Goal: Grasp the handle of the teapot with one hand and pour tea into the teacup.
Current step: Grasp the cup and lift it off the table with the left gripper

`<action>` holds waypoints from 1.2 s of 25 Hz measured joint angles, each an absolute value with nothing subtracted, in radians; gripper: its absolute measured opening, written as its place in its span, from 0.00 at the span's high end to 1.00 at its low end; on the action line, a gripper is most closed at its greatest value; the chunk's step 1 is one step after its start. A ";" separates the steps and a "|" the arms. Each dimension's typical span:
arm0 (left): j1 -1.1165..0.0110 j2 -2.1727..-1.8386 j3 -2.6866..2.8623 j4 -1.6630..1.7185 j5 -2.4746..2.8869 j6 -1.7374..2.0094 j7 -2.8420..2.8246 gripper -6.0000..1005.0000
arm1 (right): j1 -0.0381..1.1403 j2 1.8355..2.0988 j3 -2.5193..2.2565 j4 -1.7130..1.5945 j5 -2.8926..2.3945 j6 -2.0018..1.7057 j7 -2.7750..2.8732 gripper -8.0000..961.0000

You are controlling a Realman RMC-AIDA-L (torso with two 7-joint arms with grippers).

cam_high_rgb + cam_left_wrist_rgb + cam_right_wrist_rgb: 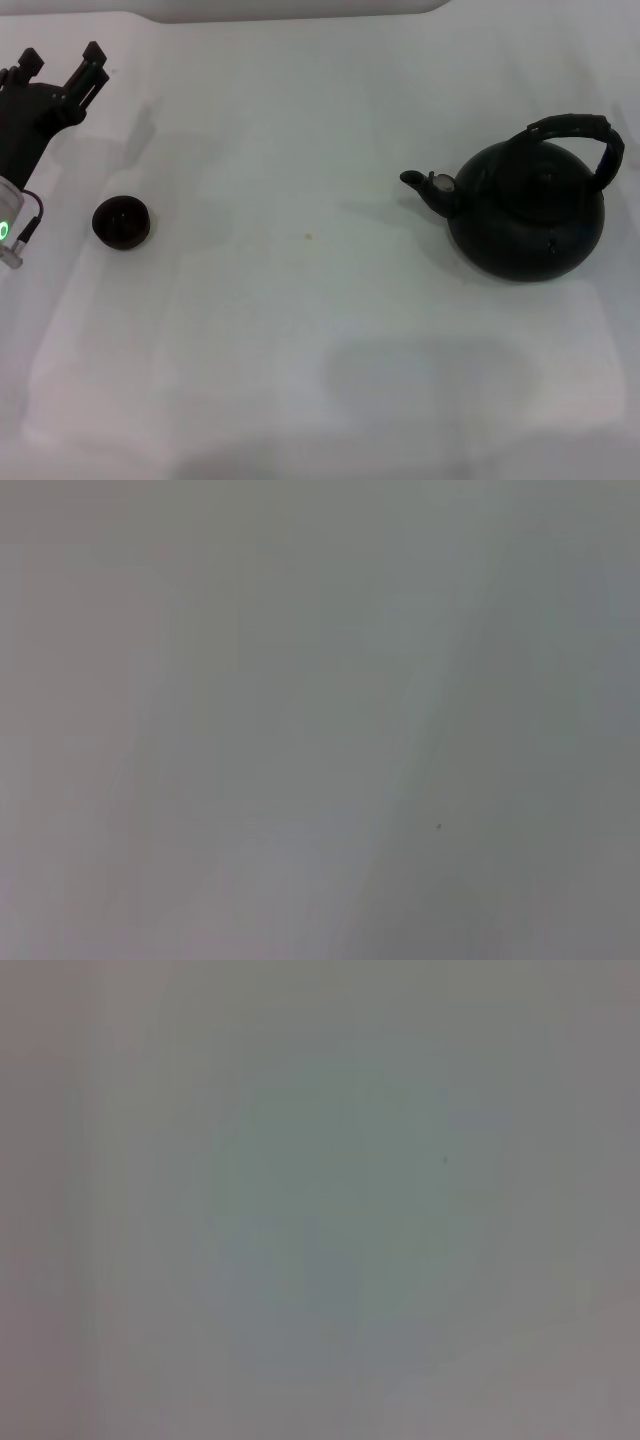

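Observation:
The matte-black teapot [528, 215] stands upright at the right of the white table, its short spout [425, 187] pointing left. Its ribbed black handle [585, 140] arches over the top, tilted toward the right. The small black teacup [121, 222] sits at the left, far from the teapot. My left gripper [62, 68] is at the far left edge, behind the teacup and apart from it, fingers spread with nothing between them. The right gripper is out of view. No tea is visible. Both wrist views show only a plain grey surface.
The white table [300, 300] stretches between teacup and teapot. A tiny brown speck [308, 237] lies near its middle. The table's back edge runs along the top of the head view.

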State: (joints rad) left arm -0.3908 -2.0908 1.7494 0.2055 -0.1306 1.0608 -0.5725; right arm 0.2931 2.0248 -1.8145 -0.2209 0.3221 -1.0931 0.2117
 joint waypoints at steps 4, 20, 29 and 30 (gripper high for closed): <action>-0.387 -2.091 1.750 0.205 -0.131 1.061 -0.576 0.11 | 0.293 2.025 -1.815 -0.221 0.322 -1.087 0.212 0.09; -0.397 -2.081 1.817 0.206 -0.127 1.022 -0.676 0.11 | 0.294 2.026 -1.822 -0.223 0.322 -1.057 0.212 0.09; -0.495 -2.046 1.852 0.217 -0.033 0.919 -0.852 0.11 | 0.295 2.026 -1.822 -0.222 0.322 -1.053 0.212 0.09; -0.524 -2.035 1.853 0.218 0.005 0.875 -0.906 0.11 | 0.295 2.026 -1.822 -0.221 0.322 -1.052 0.212 0.09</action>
State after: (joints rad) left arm -0.5238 -2.0345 1.8529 0.2177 0.0054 0.8745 -0.9061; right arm 0.2946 2.0264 -1.8224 -0.2213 0.3220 -1.0523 0.2116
